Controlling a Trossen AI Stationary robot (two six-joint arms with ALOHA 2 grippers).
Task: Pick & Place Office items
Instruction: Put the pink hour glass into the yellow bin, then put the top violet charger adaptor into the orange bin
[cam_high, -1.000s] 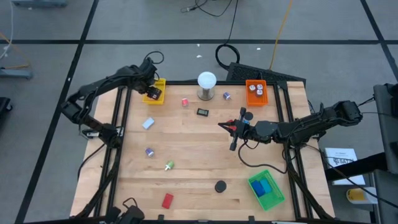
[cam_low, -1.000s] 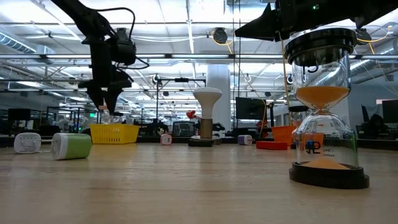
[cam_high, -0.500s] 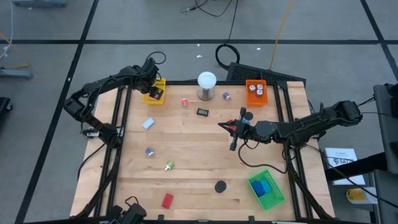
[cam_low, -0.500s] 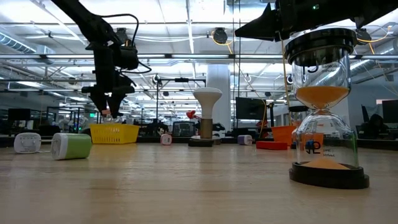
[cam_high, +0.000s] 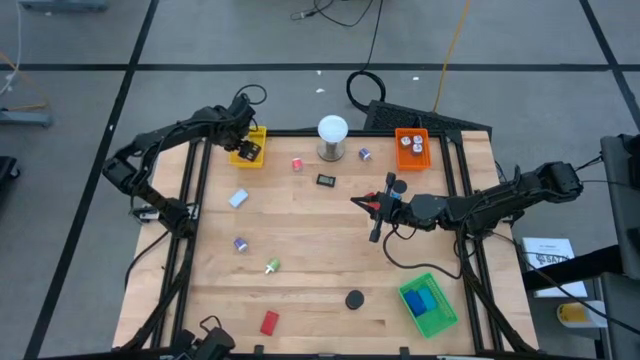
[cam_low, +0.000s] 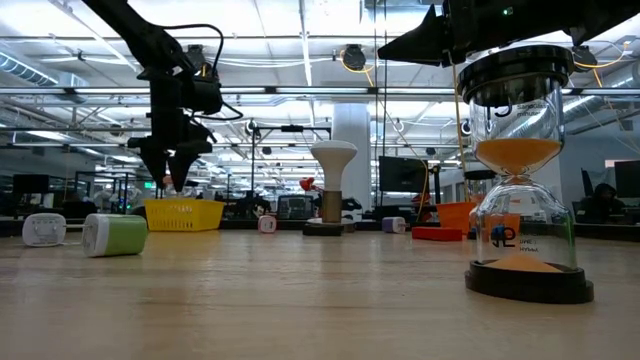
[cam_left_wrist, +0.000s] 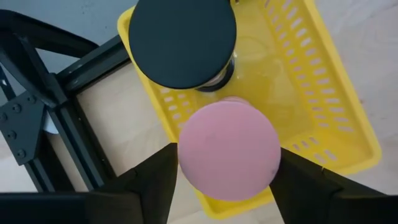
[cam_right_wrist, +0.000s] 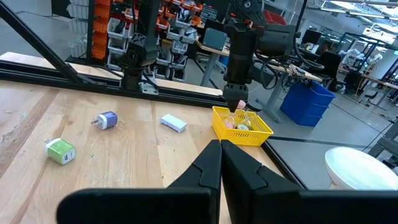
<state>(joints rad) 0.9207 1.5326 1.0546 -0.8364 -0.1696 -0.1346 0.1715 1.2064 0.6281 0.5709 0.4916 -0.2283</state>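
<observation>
Yellow tray stood at eleven o'clock on the table, and the left gripper hung just above it, its fingers spread beside a pink round piece that lay over the tray next to a black round piece. I judged this the release step; next the arm should lift clear. At three o'clock the right gripper waited, fingers pressed together, holding nothing.

Yellow slotted tray: holds black round piece, pink round piece. Orange tray. Green tray: blue blocks. Red block. Black disc. White light bulb. Light wood table.
</observation>
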